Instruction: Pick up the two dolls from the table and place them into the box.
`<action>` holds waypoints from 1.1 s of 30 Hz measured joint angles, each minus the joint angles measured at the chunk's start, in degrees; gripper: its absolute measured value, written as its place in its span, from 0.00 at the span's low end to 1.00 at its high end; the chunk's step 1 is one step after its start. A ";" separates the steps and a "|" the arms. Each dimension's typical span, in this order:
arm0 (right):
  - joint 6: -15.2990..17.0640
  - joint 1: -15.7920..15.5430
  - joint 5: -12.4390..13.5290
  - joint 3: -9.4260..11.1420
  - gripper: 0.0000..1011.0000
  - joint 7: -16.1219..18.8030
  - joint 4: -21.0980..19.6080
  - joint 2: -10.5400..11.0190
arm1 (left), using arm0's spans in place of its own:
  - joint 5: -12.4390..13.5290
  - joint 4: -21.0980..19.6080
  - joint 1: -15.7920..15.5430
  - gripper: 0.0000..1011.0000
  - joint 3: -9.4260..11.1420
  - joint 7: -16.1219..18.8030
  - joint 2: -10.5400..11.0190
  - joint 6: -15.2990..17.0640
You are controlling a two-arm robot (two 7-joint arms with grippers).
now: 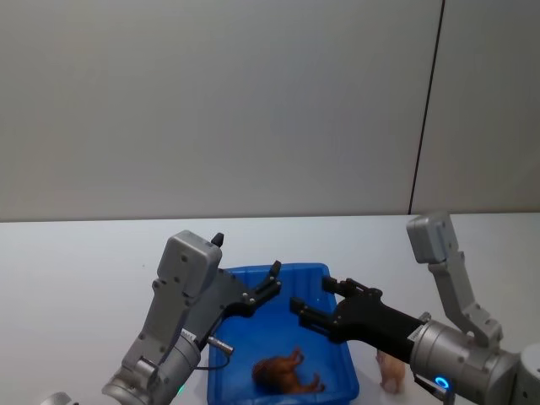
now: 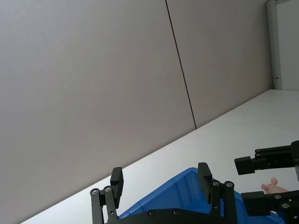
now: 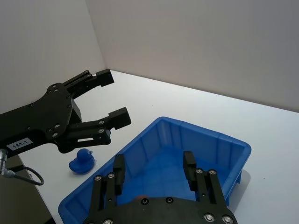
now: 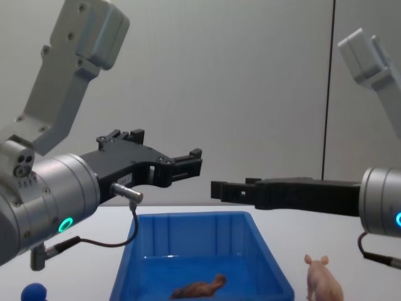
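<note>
The brown lion doll [image 1: 285, 375] lies on its side inside the blue box [image 1: 278, 271], near the front. The pink pig doll [image 1: 390, 371] stands on the white table [image 1: 76, 278] just right of the box; the chest view shows this pig [image 4: 322, 279] upright beside the box's rim [image 4: 188, 217]. My left gripper [image 1: 272, 283] hangs open above the box's left half, holding nothing. My right gripper [image 1: 308, 304] is open and empty too, above the box's right half, facing the left one. From the right wrist, open fingers [image 3: 188, 161] look down into the box [image 3: 205, 135].
A small blue toy [image 3: 82, 162] sits on the table left of the box, low in the chest view [image 4: 34, 293]. A grey wall with a dark vertical seam [image 1: 426, 110] stands behind the table. White tabletop spreads on both sides of the box.
</note>
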 joint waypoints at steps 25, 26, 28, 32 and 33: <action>-2.48 -5.20 2.02 3.96 0.99 -8.49 -4.04 6.06 | 0.00 0.00 0.00 0.99 0.00 0.00 0.00 0.00; -2.42 -5.55 2.04 4.03 0.99 -8.75 -4.18 6.30 | 0.00 0.00 0.00 0.99 0.00 0.00 0.01 0.00; -2.14 -6.30 2.04 4.22 0.99 -9.48 -4.55 6.80 | 0.00 0.00 0.00 0.99 0.00 0.00 0.00 0.00; -1.51 -7.49 1.87 4.36 0.99 -10.51 -4.85 7.57 | 0.00 0.00 0.00 0.99 0.00 0.00 0.00 0.00; -1.38 -7.69 1.78 4.37 0.99 -10.66 -4.85 7.68 | 0.00 0.00 0.00 0.99 0.00 0.00 0.00 0.00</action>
